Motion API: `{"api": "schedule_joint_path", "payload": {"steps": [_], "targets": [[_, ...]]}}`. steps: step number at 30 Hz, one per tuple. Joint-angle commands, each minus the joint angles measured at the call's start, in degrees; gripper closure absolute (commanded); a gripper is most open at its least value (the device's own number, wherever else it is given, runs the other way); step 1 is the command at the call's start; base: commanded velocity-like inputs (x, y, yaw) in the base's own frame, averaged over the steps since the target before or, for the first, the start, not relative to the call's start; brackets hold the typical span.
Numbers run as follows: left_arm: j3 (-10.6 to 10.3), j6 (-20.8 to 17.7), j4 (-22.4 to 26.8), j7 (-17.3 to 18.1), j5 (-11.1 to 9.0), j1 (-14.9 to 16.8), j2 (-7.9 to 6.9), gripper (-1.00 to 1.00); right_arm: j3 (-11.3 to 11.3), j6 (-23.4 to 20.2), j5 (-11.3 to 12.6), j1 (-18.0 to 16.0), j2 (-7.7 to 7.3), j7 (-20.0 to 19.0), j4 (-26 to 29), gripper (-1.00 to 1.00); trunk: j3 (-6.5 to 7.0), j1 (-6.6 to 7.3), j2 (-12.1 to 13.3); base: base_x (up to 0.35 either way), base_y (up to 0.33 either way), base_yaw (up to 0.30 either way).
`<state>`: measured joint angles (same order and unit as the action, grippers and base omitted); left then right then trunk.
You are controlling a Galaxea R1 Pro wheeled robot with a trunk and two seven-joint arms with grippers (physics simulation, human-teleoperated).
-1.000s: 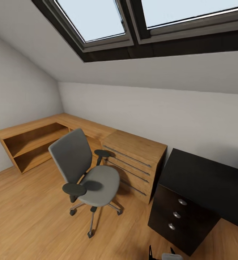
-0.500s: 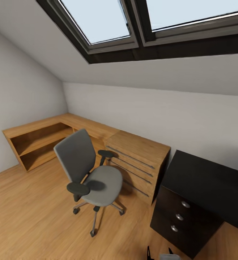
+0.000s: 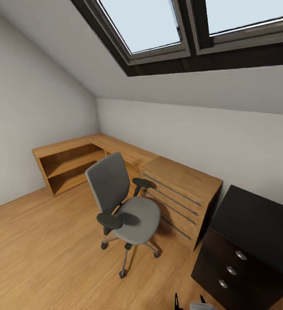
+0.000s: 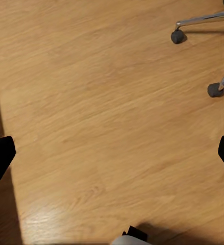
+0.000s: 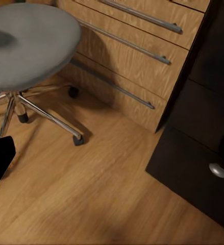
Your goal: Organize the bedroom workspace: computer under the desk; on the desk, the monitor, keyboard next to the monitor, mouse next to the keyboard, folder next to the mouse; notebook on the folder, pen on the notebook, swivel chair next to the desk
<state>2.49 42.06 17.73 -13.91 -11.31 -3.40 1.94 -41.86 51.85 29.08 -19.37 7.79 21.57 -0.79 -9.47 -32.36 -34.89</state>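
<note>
Presently we face the chair, its seat bare, standing off the counter beside the wood drawers, both grippers spread wide and empty, likely for travelling.

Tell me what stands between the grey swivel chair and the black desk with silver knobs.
In the head view, a light-wood drawer cabinet stands between the grey swivel chair and the black desk, beside the desk's drawer unit.
</note>
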Motion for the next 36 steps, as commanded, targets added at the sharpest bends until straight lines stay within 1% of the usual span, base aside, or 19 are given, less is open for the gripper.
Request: {"api": "schedule_joint_path", "payload": {"steps": [1,7,17,32,34,35,36], "targets": [[0.26,0.03,0.12,-0.07,0.15,-0.03,0.01,-1.00,-0.49,0.12,0.19,-0.05,0.05,0.31,-0.08,-1.00,-0.08,-0.02,-0.08,0.000,0.000,0.282],[0.28,0.11,0.09,-0.06,0.15,-0.03,-0.01,-1.00,-0.50,0.17,0.15,-0.05,0.11,0.32,-0.09,-1.00,-0.08,-0.02,-0.08,-0.024,0.016,0.284],[0.25,0.05,0.08,-0.06,0.15,-0.03,-0.01,-1.00,-0.50,0.26,0.11,-0.05,0.12,0.32,-0.09,-1.00,-0.08,-0.02,-0.08,-0.163,0.140,0.285],[0.28,0.04,0.05,-0.06,0.15,-0.03,-0.01,-1.00,-0.50,0.64,0.04,0.19,0.20,0.40,-0.09,-1.00,-0.08,-0.02,-0.08,-0.009,0.008,0.286],[0.28,0.07,0.05,-0.06,0.15,-0.03,-0.01,-1.00,-0.50,1.87,-0.17,0.46,0.16,0.37,-0.05,-1.00,-0.08,-0.02,-0.08,0.000,0.000,0.286],[0.26,0.07,0.04,-0.04,0.20,-0.03,-0.01,-1.00,-0.45,5.20,-1.27,1.25,-0.26,0.30,-0.07,-1.00,-0.08,-0.02,-0.08,0.000,0.000,0.286],[0.26,0.07,0.05,-0.03,0.20,-0.03,-0.01,-1.00,-0.44,5.99,-1.82,1.41,-0.47,0.28,-0.08,-1.00,-0.08,-0.02,-0.08,0.000,0.000,0.286]]}}
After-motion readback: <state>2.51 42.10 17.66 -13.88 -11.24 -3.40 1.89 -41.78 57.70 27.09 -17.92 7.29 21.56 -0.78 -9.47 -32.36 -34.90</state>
